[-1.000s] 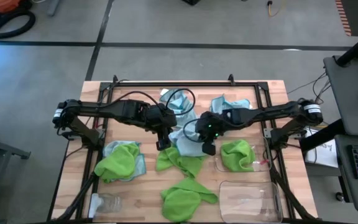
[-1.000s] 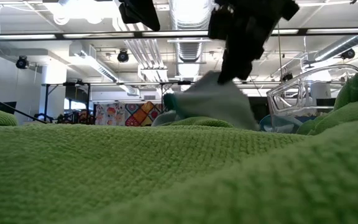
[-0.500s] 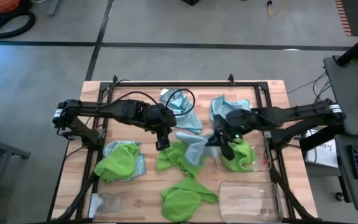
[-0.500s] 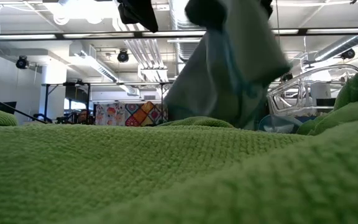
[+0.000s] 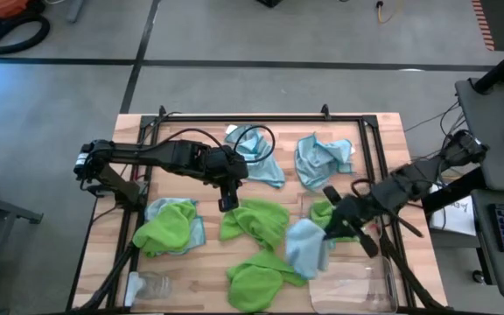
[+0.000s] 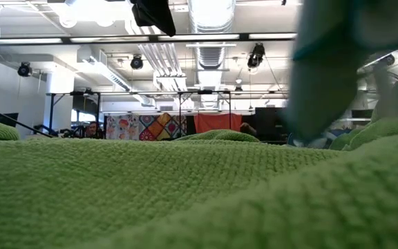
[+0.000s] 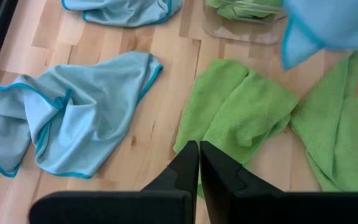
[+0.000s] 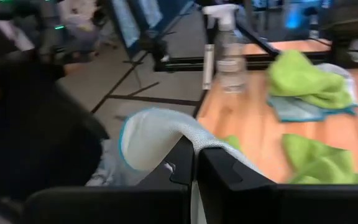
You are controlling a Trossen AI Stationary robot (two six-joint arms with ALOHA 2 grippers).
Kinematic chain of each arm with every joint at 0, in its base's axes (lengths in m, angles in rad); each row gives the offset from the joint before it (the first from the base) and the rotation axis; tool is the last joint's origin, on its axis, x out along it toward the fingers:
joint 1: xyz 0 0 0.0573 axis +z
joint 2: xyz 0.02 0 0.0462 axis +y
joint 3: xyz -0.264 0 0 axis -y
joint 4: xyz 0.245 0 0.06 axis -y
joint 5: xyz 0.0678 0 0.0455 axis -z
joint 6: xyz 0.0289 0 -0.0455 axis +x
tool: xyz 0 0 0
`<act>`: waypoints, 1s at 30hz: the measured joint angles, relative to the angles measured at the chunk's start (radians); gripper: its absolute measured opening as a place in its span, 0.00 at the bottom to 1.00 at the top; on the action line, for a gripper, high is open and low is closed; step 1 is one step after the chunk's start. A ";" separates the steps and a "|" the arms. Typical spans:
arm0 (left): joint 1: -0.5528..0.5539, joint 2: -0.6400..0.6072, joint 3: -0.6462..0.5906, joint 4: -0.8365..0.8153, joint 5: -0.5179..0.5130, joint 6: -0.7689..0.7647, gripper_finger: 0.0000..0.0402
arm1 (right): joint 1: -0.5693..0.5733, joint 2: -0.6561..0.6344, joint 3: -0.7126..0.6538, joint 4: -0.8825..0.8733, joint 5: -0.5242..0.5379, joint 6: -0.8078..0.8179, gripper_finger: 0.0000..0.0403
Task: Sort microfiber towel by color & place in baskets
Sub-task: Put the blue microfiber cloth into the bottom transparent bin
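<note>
My right gripper (image 5: 329, 229) is shut on a pale blue towel (image 5: 309, 247) that hangs at the table's near right, beside the far left corner of the near clear basket (image 5: 357, 284). The far basket (image 5: 364, 229) holds a green towel (image 5: 329, 212). My left gripper (image 5: 227, 203) is shut and hovers over the green towel (image 5: 256, 219) at the table's middle, touching nothing. Two more blue towels (image 5: 262, 164) (image 5: 322, 159) lie spread at the far side. Green towels lie at the near middle (image 5: 261, 276) and at the left (image 5: 166, 227), the left one on a blue towel. My right gripper pinches a bunched fold of the pale blue towel (image 8: 182, 134) between its two fingers. The fingers come almost level from the table's right side. The towel arches over the fingertips and hangs below them, slack and lifted clear of the table.
A clear spray bottle stands at the near left corner. The spray bottle (image 8: 229, 53) shows in the right wrist view. A black frame rail (image 5: 370, 175) runs along the table's right side. A person in dark clothes (image 8: 30, 130) is beyond the table's edge.
My right gripper has swung from the table's middle toward the near right and risen, tipping up toward level. It has carried the pale blue towel off the heap, so the towel now hangs clear by the baskets. The green towel at the middle is uncovered.
</note>
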 joint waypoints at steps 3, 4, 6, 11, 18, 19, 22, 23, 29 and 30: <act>0.000 0.000 0.000 0.000 0.000 0.012 0.00 | 0.069 0.000 0.000 -0.001 0.022 0.007 0.02; 0.000 0.000 0.000 0.000 0.000 0.018 0.00 | 0.090 0.002 0.000 -0.002 0.036 0.017 0.02; 0.000 0.000 0.000 0.000 0.000 0.025 0.00 | 0.131 0.008 0.000 -0.001 0.076 0.036 0.02; 0.000 0.000 0.000 0.000 0.000 0.047 0.00 | 0.226 0.023 0.000 0.047 0.170 0.031 0.02; 0.000 0.000 0.000 0.001 -0.017 0.081 0.00 | 0.346 0.030 0.000 0.146 0.243 -0.034 0.02; 0.001 0.000 0.000 0.001 -0.023 0.083 0.00 | 0.360 0.030 0.000 0.136 0.265 -0.017 0.02; 0.001 0.000 0.000 0.001 -0.025 0.106 0.00 | 0.398 0.030 0.000 0.095 0.291 0.059 0.02; 0.001 0.000 0.000 0.001 -0.025 0.109 0.00 | 0.408 0.030 0.000 0.084 0.291 0.086 0.02; 0.001 0.000 0.000 0.002 -0.025 0.115 0.00 | 0.461 0.026 0.000 -0.054 0.283 0.276 0.02; 0.001 0.000 0.000 0.002 -0.025 0.115 0.00 | 0.471 0.025 0.000 -0.087 0.281 0.322 0.02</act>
